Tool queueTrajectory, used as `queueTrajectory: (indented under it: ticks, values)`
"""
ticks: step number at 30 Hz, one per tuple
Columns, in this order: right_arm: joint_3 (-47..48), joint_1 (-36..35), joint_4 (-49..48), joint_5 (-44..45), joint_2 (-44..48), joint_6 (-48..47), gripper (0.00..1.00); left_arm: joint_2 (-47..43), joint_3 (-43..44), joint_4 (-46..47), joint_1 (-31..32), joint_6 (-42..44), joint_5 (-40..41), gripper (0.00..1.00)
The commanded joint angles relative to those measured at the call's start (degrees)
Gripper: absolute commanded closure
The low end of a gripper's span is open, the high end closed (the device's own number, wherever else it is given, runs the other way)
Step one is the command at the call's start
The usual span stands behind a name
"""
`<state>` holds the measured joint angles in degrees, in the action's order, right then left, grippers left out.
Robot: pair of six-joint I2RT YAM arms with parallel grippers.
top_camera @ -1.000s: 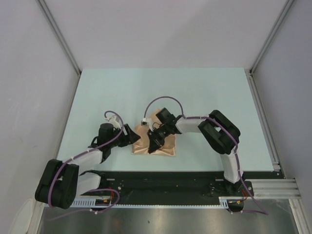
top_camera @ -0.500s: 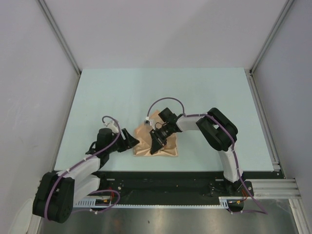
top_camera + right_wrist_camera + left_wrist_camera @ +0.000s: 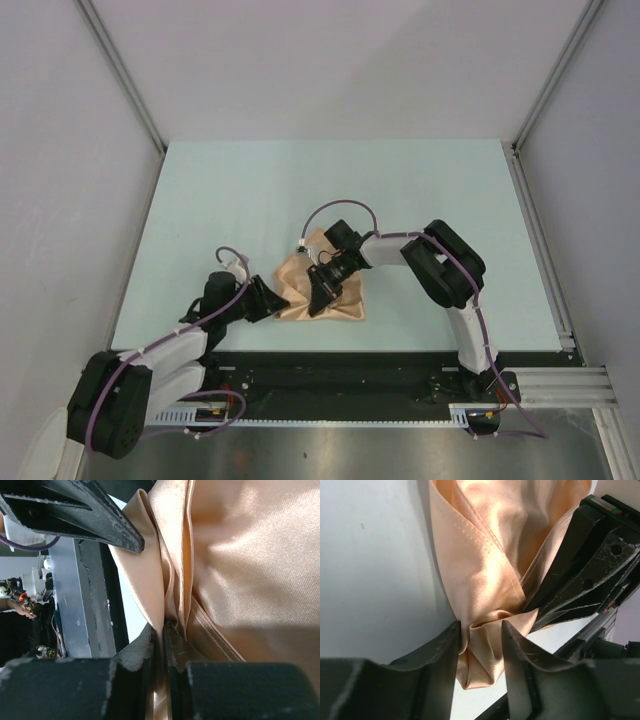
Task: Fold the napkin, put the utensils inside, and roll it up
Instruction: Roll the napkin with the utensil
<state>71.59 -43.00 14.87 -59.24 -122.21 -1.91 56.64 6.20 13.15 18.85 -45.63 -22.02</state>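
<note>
The peach-orange napkin [image 3: 347,303] lies crumpled near the table's front edge, between my two grippers. My left gripper [image 3: 275,303] is at its left corner. In the left wrist view the bunched corner of the napkin [image 3: 485,565] fills the gap between the left gripper's [image 3: 481,630] fingers and touches both. My right gripper [image 3: 318,298] sits on the middle of the cloth; in the right wrist view it [image 3: 165,630] is shut on a thin fold of the napkin [image 3: 250,555]. The utensils are out of view.
The two grippers are close together: the right fingers [image 3: 585,580] show in the left wrist view, the left fingers [image 3: 75,510] in the right wrist view. The table's [image 3: 300,190] black front rail [image 3: 350,365] runs just below the cloth.
My left gripper has slid toward the napkin's near left corner, and its jaws have narrowed round the bunched cloth. The right gripper stays pinched on the fold.
</note>
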Motion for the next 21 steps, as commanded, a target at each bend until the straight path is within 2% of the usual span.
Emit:
queueTrajectory:
  ticks: [1,4,7,10,11,13,17,20,21]
  values:
    - [-0.40,0.20,5.34,6.51,-2.50,-1.16,0.88,-0.30,-2.42,-6.47,1.10,-0.69,1.89,0.61]
    - [-0.31,0.20,5.34,6.95,-2.33,-0.90,0.88,-0.74,-1.98,-7.17,1.19,-0.43,3.29,0.66]
    - [-0.49,0.20,5.34,7.73,-1.19,-0.55,0.83,-0.39,-0.93,-7.26,1.19,0.27,4.53,0.81]
    - [-0.66,0.20,5.52,9.31,1.53,-0.11,0.71,1.71,0.65,-7.61,1.19,1.76,4.71,0.97]
    - [-0.75,0.20,5.60,10.02,2.58,0.07,0.62,2.41,1.18,-8.04,1.10,2.73,4.88,1.00]
    - [-0.75,0.20,6.04,11.95,5.91,0.50,0.51,4.08,2.15,-8.31,1.10,3.61,4.88,1.00]
    - [-1.63,-0.15,5.09,17.22,12.86,1.47,0.42,5.41,3.12,-8.49,1.10,4.58,4.88,1.00]
    - [-4.96,-3.38,1.06,25.38,19.71,0.95,0.36,6.20,3.73,-8.66,1.10,4.93,4.88,1.00]
    - [-7.67,-4.71,-0.18,31.41,21.30,0.60,0.35,6.37,3.82,-8.66,1.10,5.11,4.97,1.00]
